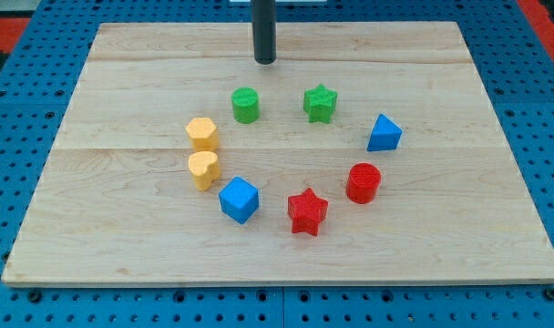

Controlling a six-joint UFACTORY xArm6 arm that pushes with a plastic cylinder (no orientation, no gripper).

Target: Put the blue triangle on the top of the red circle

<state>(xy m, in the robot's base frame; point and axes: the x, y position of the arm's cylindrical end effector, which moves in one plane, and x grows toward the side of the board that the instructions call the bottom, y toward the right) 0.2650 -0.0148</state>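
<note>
The worktop (122, 228) is pale wood, smooth and matt, with visible grain and plank seams. The blue triangle (384, 134) and red circle (363, 182) look like matt plastic with finely ridged sides, as does the red star (307, 211). My tip (264, 60) is dark and faintly glossy, possibly metal.

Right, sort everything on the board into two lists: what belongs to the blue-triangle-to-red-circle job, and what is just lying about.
Job:
blue triangle, at the view's right
red circle, just below it
my tip, near the view's top, clear of all blocks

Lying about:
green cylinder
green star
yellow hexagon
yellow heart
blue cube
red star
</note>
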